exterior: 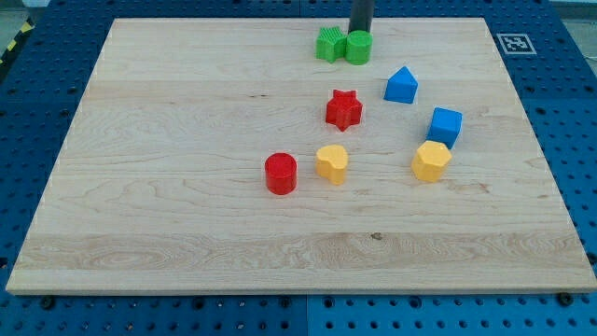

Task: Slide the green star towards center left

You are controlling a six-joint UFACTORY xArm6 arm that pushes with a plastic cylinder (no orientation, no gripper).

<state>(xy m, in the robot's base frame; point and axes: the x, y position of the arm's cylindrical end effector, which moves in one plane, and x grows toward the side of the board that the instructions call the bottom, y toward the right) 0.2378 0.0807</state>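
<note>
- Standing at the view's top edge of the surface (121, 140), the green star (328, 44) is seen touching a green cylinder (359, 47) on its right.
- The tool, a plain rod that grasps nothing, is set just behind the cylinder; its tip (360, 32) seems hidden there, probably placed to push leftward.

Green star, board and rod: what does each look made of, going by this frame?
Green star: uniform matte green, probably painted wood or plastic; I cannot tell which. Board: light wood, with visible grain lines and a small dark knot, low sheen. Rod, ending at my tip just behind the green cylinder: dark, smooth, possibly metal or plastic.
</note>
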